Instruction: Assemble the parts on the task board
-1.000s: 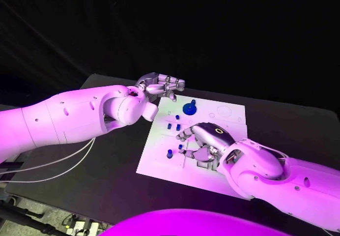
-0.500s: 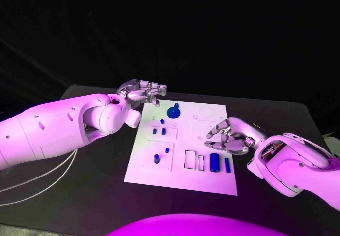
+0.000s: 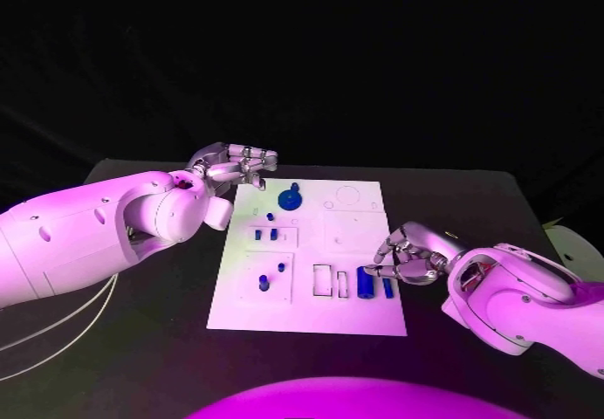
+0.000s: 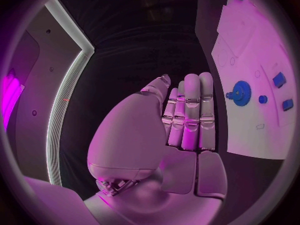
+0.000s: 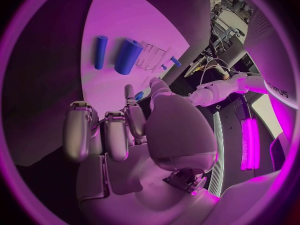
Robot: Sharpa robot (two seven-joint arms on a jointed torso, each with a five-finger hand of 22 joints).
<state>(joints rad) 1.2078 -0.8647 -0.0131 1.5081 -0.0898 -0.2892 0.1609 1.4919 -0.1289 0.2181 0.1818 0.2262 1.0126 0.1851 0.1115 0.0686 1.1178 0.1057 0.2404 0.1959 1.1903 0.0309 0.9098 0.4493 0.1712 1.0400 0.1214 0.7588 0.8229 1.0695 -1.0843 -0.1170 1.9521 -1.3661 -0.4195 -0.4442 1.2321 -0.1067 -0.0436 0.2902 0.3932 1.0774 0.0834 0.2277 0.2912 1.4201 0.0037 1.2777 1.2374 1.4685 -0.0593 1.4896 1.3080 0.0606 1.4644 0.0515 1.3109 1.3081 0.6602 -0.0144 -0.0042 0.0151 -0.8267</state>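
The white task board (image 3: 359,229) lies in the middle of the black table. A blue gear (image 3: 291,200) sits at its far end, and small blue pegs (image 3: 264,234) stand on its left half. A thick blue cylinder (image 3: 365,282) and a thin one (image 3: 387,286) lie near its right front. My right hand (image 3: 409,253) hovers at the board's right edge, just beyond the cylinders, fingers curled in and holding nothing. My left hand (image 3: 233,164) hangs at the far left corner, fingers curled together and holding nothing. The left wrist view shows the gear (image 4: 240,91) beside my fingers (image 4: 187,110). In the right wrist view both cylinders (image 5: 128,56) lie ahead of the curled fingers (image 5: 106,130).
Black table (image 3: 151,323) surrounds the board on all sides. Recessed outlines (image 3: 327,279) mark the board left of the cylinders. Cables (image 3: 51,336) trail under my left arm at the table's left edge.
The camera has shifted. My right hand has come off the board's near right part to its right edge, uncovering the two blue cylinders. The left hand stays at the far left corner.
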